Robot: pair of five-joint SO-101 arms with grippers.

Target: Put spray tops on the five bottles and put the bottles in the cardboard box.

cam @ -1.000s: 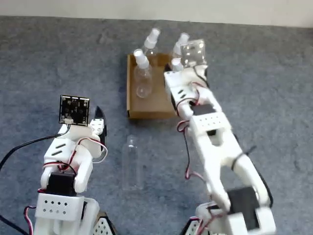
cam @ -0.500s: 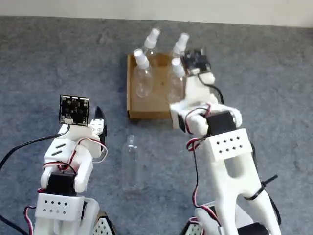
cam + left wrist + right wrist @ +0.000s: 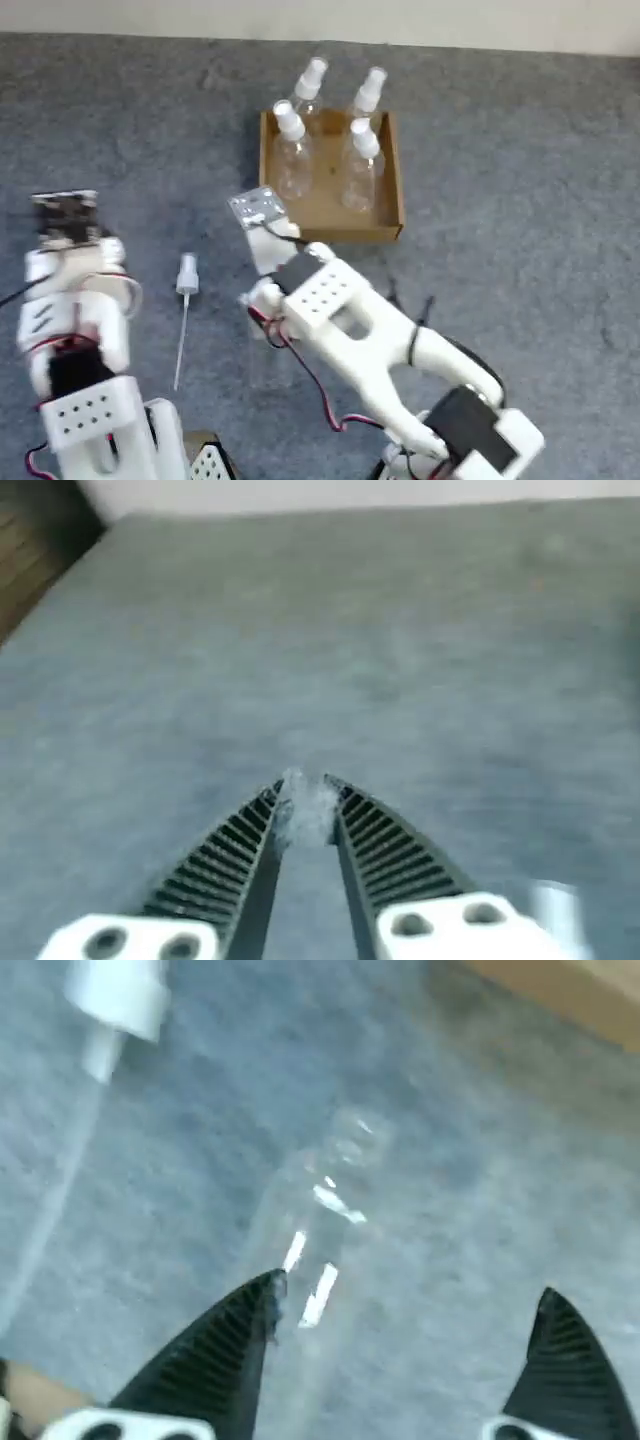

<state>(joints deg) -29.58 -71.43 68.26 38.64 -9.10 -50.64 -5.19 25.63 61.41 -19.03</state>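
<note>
A cardboard box [image 3: 385, 215] at the far middle holds several clear bottles [image 3: 292, 160] with white spray tops. One bare clear bottle [image 3: 318, 1228] [image 3: 262, 362] lies on the grey carpet, its lower part showing past the right arm. My right gripper [image 3: 411, 1288] hangs open just above it, one finger on each side. A loose spray top [image 3: 186, 274] [image 3: 120, 998] with a long thin tube lies left of that bottle. The left arm [image 3: 75, 310] stands at the near left. Its gripper [image 3: 306, 790] is shut over bare carpet, with only a whitish blur at the tips.
The right arm [image 3: 335, 305] stretches diagonally across the near middle of the table, covering most of the bare bottle. Grey carpet lies open to the right of the box and at the far left.
The right arm has drawn back from the box and swung left over the bare bottle. The left arm has shifted left, and a spray top now lies on the carpet.
</note>
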